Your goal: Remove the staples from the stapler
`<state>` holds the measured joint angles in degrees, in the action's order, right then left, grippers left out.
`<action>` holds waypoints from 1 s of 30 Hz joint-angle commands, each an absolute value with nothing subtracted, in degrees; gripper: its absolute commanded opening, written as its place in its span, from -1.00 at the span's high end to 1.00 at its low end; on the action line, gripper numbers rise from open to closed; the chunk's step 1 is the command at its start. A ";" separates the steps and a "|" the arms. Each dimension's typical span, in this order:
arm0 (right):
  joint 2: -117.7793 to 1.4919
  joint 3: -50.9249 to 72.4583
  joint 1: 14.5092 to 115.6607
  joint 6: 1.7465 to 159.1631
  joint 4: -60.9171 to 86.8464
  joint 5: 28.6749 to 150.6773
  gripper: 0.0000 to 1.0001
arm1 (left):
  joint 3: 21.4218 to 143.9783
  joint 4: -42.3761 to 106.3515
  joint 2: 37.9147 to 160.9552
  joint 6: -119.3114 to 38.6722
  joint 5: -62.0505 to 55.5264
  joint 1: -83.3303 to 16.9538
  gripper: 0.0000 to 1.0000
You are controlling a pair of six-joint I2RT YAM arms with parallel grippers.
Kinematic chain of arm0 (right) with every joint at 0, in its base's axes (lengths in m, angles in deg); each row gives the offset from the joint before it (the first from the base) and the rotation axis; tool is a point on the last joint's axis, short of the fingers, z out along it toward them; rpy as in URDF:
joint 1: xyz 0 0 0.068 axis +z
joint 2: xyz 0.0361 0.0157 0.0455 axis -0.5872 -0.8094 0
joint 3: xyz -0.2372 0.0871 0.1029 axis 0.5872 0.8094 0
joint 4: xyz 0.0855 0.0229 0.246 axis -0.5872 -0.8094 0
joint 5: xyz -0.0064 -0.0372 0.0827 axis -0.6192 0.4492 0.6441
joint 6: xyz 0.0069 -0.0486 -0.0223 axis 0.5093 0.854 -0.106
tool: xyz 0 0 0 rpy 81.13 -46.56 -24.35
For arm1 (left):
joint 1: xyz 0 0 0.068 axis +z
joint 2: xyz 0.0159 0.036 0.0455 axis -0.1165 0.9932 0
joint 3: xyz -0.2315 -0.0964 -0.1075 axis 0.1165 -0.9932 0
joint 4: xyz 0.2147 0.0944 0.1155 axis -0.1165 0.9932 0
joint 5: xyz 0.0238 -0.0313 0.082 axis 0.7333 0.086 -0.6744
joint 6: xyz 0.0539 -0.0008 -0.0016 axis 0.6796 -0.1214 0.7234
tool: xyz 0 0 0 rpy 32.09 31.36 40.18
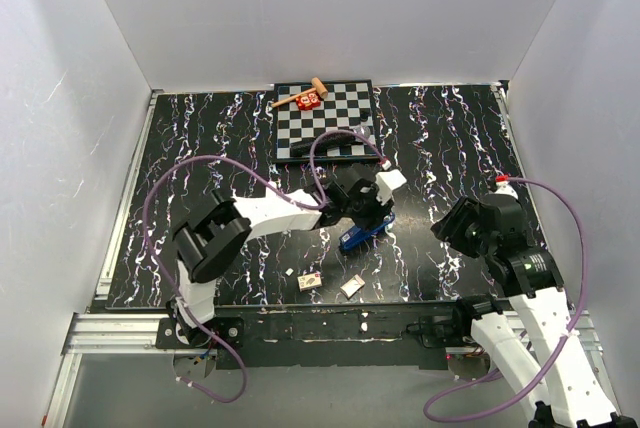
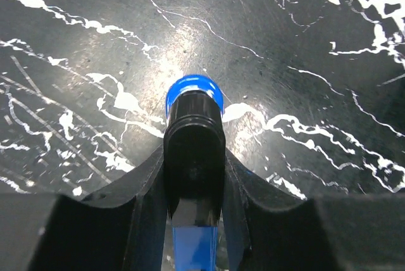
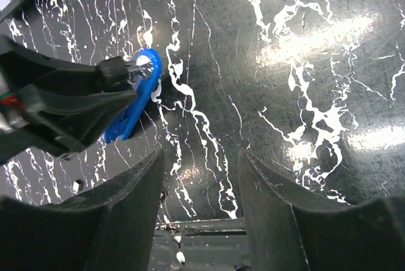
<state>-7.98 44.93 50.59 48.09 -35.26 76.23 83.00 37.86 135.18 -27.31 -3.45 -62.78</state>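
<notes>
Closest to the arm bases, two small cards (image 1: 310,280) lie on the tabletop (image 1: 440,148), just beside each other. They do not seem to belong to the task.

A little further, near the middle, is the stapler (image 2: 193,94). The left gripper (image 2: 194,163) is closed on it: its fingers press both sides of the black top, and the long blue base runs lengthwise under it. I cannot tell if this base touches the surface. I think the body is held firmly like this so that the other arm can work on it and the staples can come out.

The right gripper (image 3: 199,182) is off to the right, apart from the stapler, and it looks toward it. Its fingers stand open with nothing between them, so I judge that it waits for its part.

At the far edge lies a checkered board (image 1: 330,118) with a small wooden hammer (image 1: 300,96) on its corner, well apart from the work.
</notes>
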 commanded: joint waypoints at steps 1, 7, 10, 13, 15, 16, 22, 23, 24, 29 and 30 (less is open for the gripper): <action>-10.28 41.49 50.37 51.32 -31.18 79.57 -0.15 | 81.38 36.99 124.68 -28.04 0.42 -61.36 1.00; -13.01 39.03 50.46 55.18 -28.72 85.37 -0.18 | 76.81 38.22 116.94 -28.30 4.82 -60.04 1.00; -13.80 37.28 50.46 57.03 -27.49 87.91 -0.19 | 74.79 38.83 112.99 -28.30 8.76 -58.90 1.00; -14.33 35.34 50.46 59.40 -25.82 92.48 -0.19 | 72.67 39.10 108.68 -30.14 13.51 -57.58 1.00; -14.77 33.85 50.46 60.98 -24.50 96.08 -0.19 | 71.80 39.98 105.78 -30.50 16.67 -56.79 1.00; -15.29 32.97 50.46 61.69 -24.06 97.92 -0.18 | 71.44 40.68 104.72 -30.76 17.99 -56.53 1.00; -20.38 27.70 52.12 64.59 -23.35 106.73 -0.08 | 70.56 42.96 97.87 -33.13 22.93 -56.17 1.00; -21.18 26.56 52.91 65.29 -23.53 107.34 -0.08 | 70.47 43.49 96.73 -33.40 23.10 -56.17 1.00; -21.97 25.42 54.14 65.91 -23.70 107.78 -0.08 | 70.56 44.19 95.76 -33.40 23.28 -56.17 1.00; -27.59 17.95 64.15 70.29 -25.72 108.58 -0.08 | 71.88 48.76 91.89 -34.36 27.66 -55.29 1.00; -28.82 16.37 66.52 71.52 -26.77 108.40 -0.08 | 72.31 49.81 91.27 -34.45 29.07 -55.21 1.00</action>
